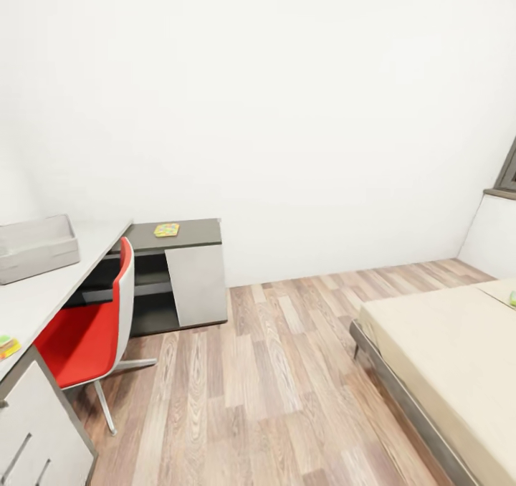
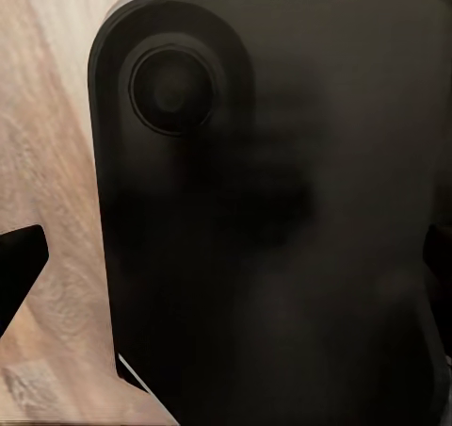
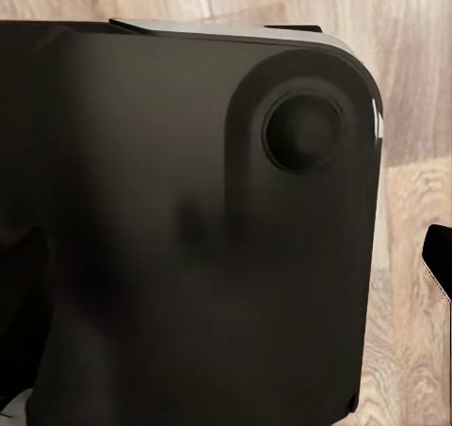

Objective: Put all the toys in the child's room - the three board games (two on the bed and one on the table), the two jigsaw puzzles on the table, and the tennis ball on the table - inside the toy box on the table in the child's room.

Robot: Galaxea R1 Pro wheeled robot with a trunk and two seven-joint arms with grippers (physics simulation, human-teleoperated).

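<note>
Head view: the toy box [image 1: 37, 248] sits on the table [image 1: 50, 292] at far left, one jigsaw puzzle [image 1: 166, 229] on the lower cabinet top beyond the red chair [image 1: 89, 332], another colourful piece [image 1: 8, 346] at the near table edge. The bed [image 1: 451, 357] lies right, a small green item [image 1: 512, 298] at its far edge. Wrist views face dark robot housing over the wood floor [image 1: 287, 371], so each gripper's state cannot be told. Table items probably lie nearer the left arm.

Table [image 1: 43, 292] left, bed [image 1: 459, 357] right
</note>
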